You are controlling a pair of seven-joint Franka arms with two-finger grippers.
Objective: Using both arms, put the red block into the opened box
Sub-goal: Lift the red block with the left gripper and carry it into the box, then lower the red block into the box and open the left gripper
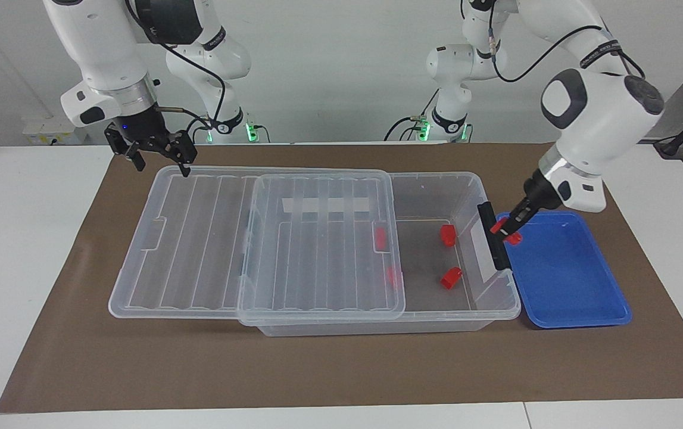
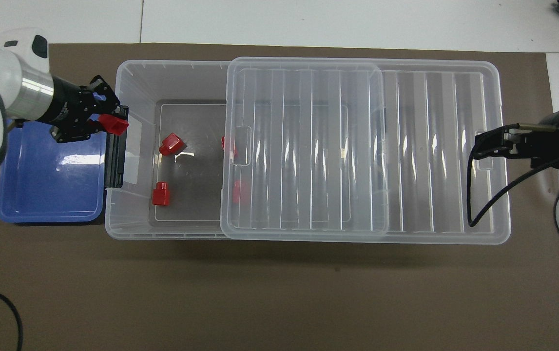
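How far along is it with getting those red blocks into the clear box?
Mostly done. The lid is slid aside, and four red blocks already lie in the box. In hand: the left claw is shut on a fifth red block, up over the box's black handle. Left: carry it over the open part and drop it in. The right claw hangs open over the lid's end, waiting.
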